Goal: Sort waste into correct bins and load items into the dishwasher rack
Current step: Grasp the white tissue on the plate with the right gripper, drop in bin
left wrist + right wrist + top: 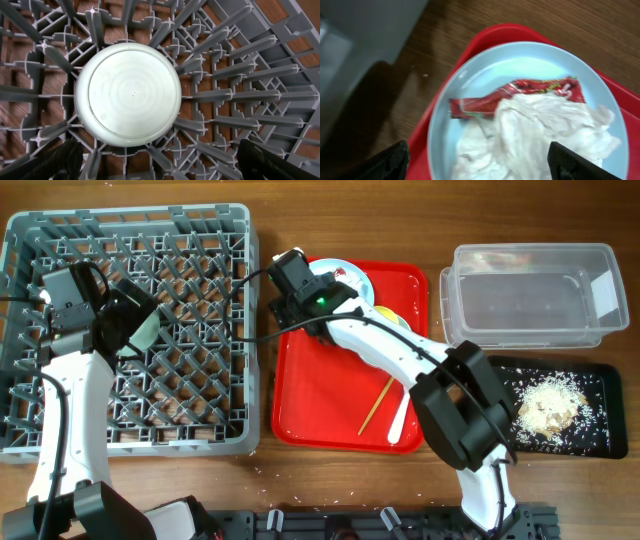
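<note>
Presently: plate waste awaiting removal, rack loading incomplete

Nearest the robot, on the red tray (310, 400), the white fork (400, 418) and chopstick (377, 405) lie loose, not yet loaded. Level with them on the desk (265, 480), the black tray (600, 435) holds the rice clump (548, 405).

Further out, the left end effector (167, 162) hangs spread and empty over a pale mint dish (127, 94) seated among the pegs of the dishwasher rack (250, 75). Whether it is the bowl or the saucer, this close view does not settle.

Beyond that, the right end effector (492, 165) is spread, gripping nothing, above the plate (470, 85) carrying the crumpled tissue (535, 130) and red wrapper (520, 90). The clear tub (530, 330) stands farthest right.

Assessment: the step in hand is waste sorting. The next move calls for a descent and one pinch gathering tissue and wrapper together, then a carry to the clear tub, since food already occupies the black tray.

Markings: the wrapper bears print, too blurred to read. No other lettering noted.
</note>
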